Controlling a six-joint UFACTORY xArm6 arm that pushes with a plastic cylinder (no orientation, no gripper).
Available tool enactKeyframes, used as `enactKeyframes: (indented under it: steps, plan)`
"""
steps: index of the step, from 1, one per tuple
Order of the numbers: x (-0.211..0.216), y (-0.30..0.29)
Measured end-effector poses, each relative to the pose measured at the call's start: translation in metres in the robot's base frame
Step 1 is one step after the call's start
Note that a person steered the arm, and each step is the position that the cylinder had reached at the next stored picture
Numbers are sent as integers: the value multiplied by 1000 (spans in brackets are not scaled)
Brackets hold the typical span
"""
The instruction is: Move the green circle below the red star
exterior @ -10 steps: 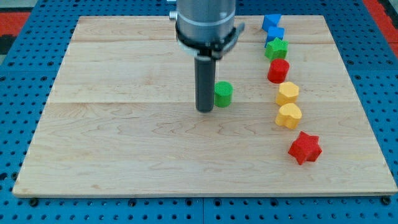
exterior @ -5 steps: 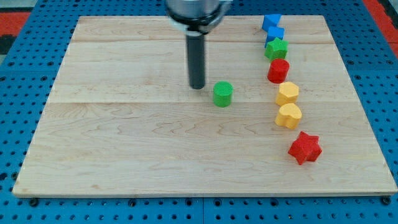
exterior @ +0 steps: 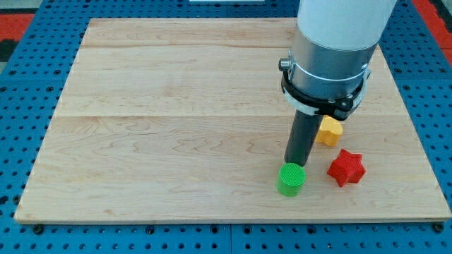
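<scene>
The green circle [exterior: 291, 179] lies on the wooden board near the view's bottom, left of the red star [exterior: 346, 168] and slightly lower. My tip [exterior: 295, 163] stands just above the green circle's top edge, touching or nearly touching it. The red star sits at the view's lower right. The arm's wide grey body hides the column of blocks at the upper right.
A yellow block [exterior: 330, 130] shows partly beside the rod, above the red star. The wooden board [exterior: 155, 141] lies on a blue pegboard; its bottom edge runs just below the green circle.
The green circle has moved from the board's middle down and to the right, close to the red star. My tip went from its upper left to just above it. The arm now covers the upper right blocks.
</scene>
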State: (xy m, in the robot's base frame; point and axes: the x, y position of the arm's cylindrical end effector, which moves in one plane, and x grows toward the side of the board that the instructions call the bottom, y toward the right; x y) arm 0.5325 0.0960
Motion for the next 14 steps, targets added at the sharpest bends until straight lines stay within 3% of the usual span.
enactKeyframes:
  steps: [4,5,9,12,14]
  plan:
    - [17,-38]
    - [38,-37]
    - [58,26]
    - [85,15]
    - [85,38]
